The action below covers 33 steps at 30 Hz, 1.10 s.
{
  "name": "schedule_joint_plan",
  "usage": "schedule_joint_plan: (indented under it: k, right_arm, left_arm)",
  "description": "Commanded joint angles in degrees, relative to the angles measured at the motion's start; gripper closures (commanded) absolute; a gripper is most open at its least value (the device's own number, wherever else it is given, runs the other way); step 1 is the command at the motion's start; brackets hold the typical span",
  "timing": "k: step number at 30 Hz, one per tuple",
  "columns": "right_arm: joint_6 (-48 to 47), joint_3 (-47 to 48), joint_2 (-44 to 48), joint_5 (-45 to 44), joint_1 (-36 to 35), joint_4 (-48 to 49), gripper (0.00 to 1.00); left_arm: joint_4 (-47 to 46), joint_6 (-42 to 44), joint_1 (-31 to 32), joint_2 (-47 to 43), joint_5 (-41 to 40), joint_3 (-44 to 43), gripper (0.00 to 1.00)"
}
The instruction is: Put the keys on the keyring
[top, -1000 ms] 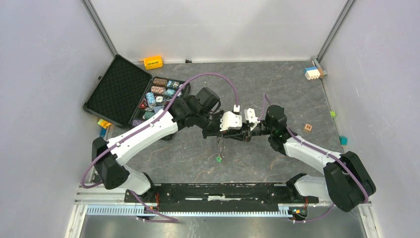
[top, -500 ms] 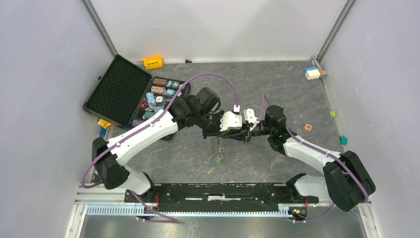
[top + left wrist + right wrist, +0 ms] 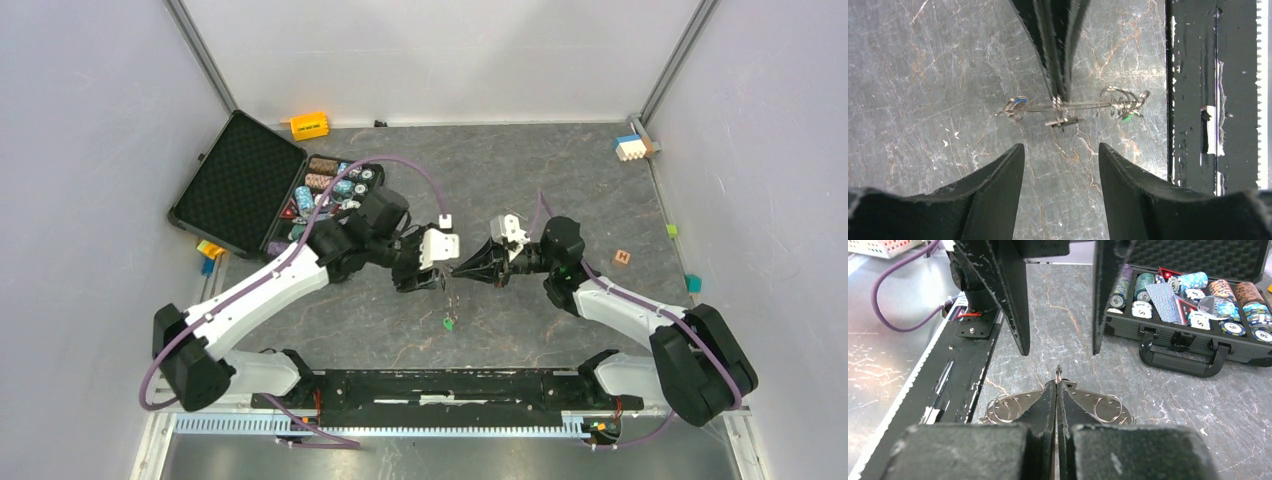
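Note:
The keyring [image 3: 1080, 399] is a flat grey metal plate with small holes, held off the table and pinched at its middle by my right gripper [image 3: 1056, 382], which is shut on it. From the left wrist I see the keyring [image 3: 1088, 105] edge-on, with a blue key [image 3: 1017, 104] hanging at one end and a green key [image 3: 1126, 117] with wire split rings [image 3: 1120, 95] at the other. From above, the green key [image 3: 449, 322] dangles below the right gripper [image 3: 462, 270]. My left gripper [image 3: 438, 272] stands open, facing the ring with a gap. Its fingers [image 3: 998, 190] hold nothing.
An open black case of poker chips [image 3: 300, 195] lies at the back left, near the left elbow. An orange block [image 3: 309, 124], toy blocks [image 3: 630, 147] and a wooden cube [image 3: 621, 257] sit around the edges. The black base rail [image 3: 440, 385] runs along the near edge.
My left gripper has opened, let go at the keyring and drawn back to the left. My right gripper stays shut on the keyring, which hangs with its keys in almost the same place.

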State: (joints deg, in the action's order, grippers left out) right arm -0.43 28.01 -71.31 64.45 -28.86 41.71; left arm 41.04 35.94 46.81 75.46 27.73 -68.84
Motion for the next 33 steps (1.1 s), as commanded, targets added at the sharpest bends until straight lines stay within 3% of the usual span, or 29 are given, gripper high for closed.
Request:
schedule_joint_plan:
  k: [1,10,15,21,23,28,33]
  right_arm:
    - [8.5,-0.4,0.6,1.3,0.7,12.4,1.0]
    - [13.4,-0.7,-0.7,2.1,0.9,18.2,1.0]
    - [13.1,-0.9,-1.1,2.1,0.9,18.1,1.0]
    - [11.7,-0.9,-1.0,2.2,1.0,16.5,1.0]
    - [11.2,-0.8,-1.0,2.2,0.9,15.7,1.0]
    - [9.4,-0.7,-0.7,2.1,0.9,13.5,1.0]
    - [8.8,-0.6,-0.3,2.1,0.9,12.5,1.0]
  left_arm:
    - [-13.7,1.5,-0.9,-6.6,4.4,8.5,0.37]
    - [-27.1,6.6,-1.7,-6.6,9.3,17.1,0.39]
    - [-27.3,6.5,-2.7,-6.4,10.9,16.9,0.43]
    - [-24.7,7.2,-3.0,-5.7,12.2,15.3,0.41]
    - [-23.1,8.0,-3.0,-5.5,13.6,14.5,0.44]
    - [-20.6,8.6,-3.0,-4.9,15.2,13.0,0.66]
    - [-19.4,8.9,-3.0,-4.1,14.5,12.2,0.78]
